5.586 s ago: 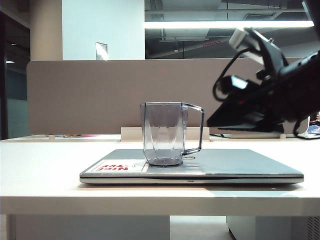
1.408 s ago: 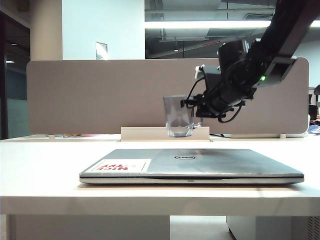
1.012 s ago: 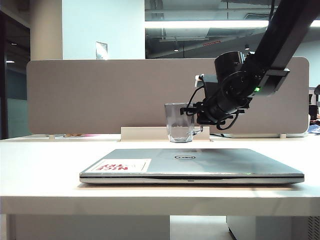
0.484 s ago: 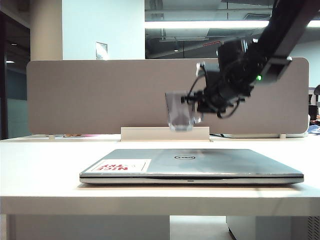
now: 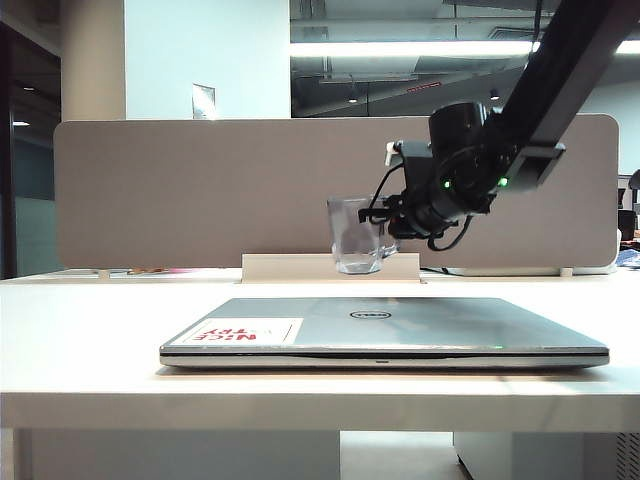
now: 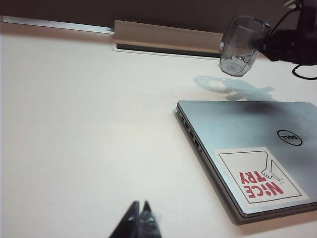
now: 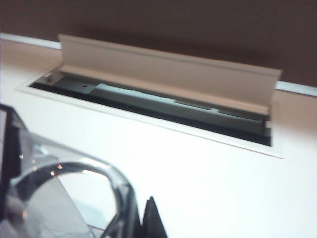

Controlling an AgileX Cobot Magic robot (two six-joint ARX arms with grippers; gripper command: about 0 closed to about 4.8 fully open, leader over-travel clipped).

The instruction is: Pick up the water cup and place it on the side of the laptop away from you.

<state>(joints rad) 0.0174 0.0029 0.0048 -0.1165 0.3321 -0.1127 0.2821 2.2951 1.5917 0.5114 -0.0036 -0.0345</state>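
Observation:
The water cup [image 5: 356, 236], a clear grey-tinted mug, hangs tilted in the air beyond the far edge of the laptop [image 5: 400, 325]. My right gripper [image 5: 396, 226] is shut on its handle from the right side. In the left wrist view the water cup [image 6: 240, 47] floats above its shadow on the table, past the closed silver laptop [image 6: 257, 144] with the red-lettered sticker. The right wrist view shows the cup's rim and handle [image 7: 106, 183] against the right gripper [image 7: 141, 220]. My left gripper [image 6: 140, 213] is shut, with nothing in it, low over bare table left of the laptop.
A cable slot with a raised beige flap [image 7: 163, 69] lies in the table just behind the cup, also seen as the flap [image 5: 330, 267] under the grey partition panel [image 5: 200, 190]. The table's front edge [image 5: 300, 400] is near the camera.
The cup stood on the laptop lid at first. Since then the right gripper has carried it behind the laptop. Over the last second it rose a little, then sank again.

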